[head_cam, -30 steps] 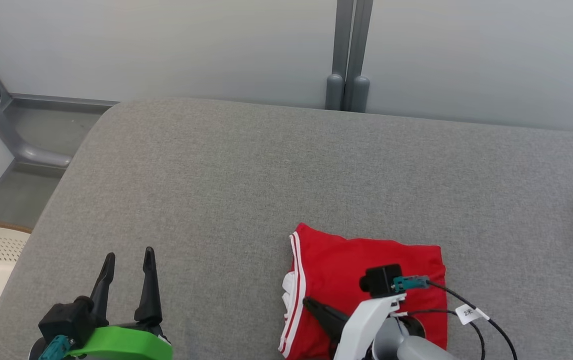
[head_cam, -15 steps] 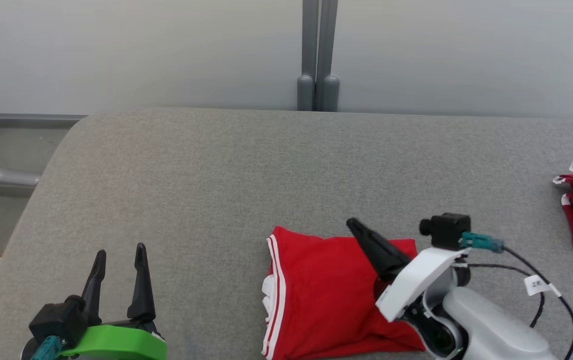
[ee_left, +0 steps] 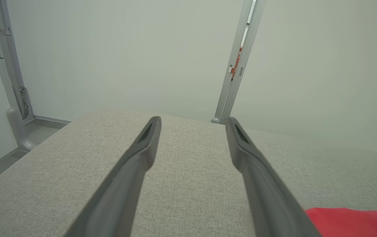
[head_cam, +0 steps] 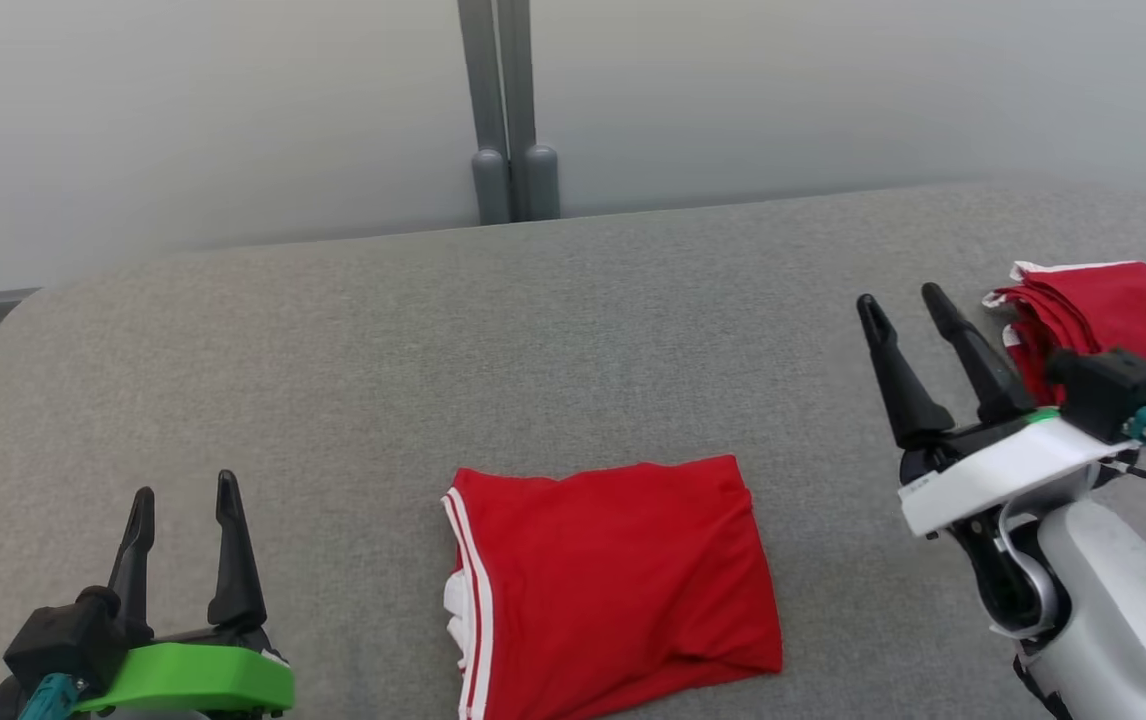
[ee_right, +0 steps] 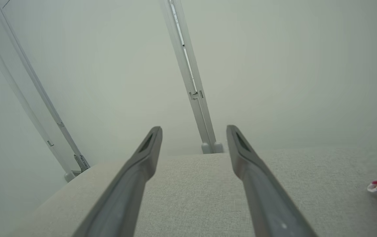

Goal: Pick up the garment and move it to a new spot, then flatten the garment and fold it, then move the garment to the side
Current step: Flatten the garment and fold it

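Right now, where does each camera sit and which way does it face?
Head view: on the head, facing down at the red garment on the grey cushion; left gripper, right gripper show.
Left wrist view: left wrist, facing the wall along its open fingers.
Right wrist view: right wrist, facing the wall along its open fingers.
Shared: all show the grey post.

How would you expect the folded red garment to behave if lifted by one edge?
Probably floppy: the folded red garment is thin cloth, so its layers would likely sag and unfold. It looks light. Pushed, it may bunch on the textured grey cushion.
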{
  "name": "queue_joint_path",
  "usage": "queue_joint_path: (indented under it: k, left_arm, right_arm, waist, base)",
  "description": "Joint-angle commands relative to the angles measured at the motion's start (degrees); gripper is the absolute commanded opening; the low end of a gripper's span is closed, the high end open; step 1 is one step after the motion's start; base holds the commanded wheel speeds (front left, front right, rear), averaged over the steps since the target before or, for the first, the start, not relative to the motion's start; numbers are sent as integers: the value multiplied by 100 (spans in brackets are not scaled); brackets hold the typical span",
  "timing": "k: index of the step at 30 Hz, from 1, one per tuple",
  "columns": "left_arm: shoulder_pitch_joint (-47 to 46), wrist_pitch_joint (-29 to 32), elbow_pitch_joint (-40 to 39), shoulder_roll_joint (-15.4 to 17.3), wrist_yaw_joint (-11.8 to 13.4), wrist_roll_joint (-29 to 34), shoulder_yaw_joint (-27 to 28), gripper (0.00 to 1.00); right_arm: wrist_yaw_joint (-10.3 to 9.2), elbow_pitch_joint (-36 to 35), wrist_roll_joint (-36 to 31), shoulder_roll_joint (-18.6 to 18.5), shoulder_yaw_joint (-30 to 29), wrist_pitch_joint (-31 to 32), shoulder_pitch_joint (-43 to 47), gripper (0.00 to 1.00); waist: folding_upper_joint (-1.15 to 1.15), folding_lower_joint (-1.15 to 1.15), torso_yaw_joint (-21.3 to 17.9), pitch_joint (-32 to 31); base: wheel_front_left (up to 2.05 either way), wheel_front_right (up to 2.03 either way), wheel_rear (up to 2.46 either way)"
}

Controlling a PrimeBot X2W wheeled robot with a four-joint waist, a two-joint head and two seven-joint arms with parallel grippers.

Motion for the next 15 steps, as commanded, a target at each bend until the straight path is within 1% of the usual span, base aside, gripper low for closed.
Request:
queue_joint_path:
  k: [1, 5, 7, 11, 15]
  left_arm:
    - [43, -42, -29, 60, 18, 104, 29, 100]
    - [50, -40, -116, 31, 84, 282, 85, 100]
    - [80, -42, -157, -6, 99, 385, 133, 100]
    - [124, -43, -123, -78, 14, 534, 198, 100]
    - [182, -44, -49, -157, -101, 617, 271, 100]
  right_arm:
    - [3, -131, -297, 73, -313, -20, 155, 100]
    - [3, -361, -866, 392, -930, -18, 573, 100]
    - [3, -409, -1113, 508, -1108, -18, 742, 100]
    - [3, -328, -1396, 659, -1250, -19, 962, 100]
    - [3, -177, -1545, 723, -1296, -20, 1072, 100]
  waist:
    - [0, 0, -271, 45]
    - [0, 0, -428, 75]
    - [0, 0, -482, 92]
    - [0, 0, -541, 117]
    - [0, 0, -579, 133]
  base:
    - [0, 0, 0]
    - [0, 0, 0]
    - [0, 0, 0]
    - [0, 0, 0]
    - [0, 0, 0]
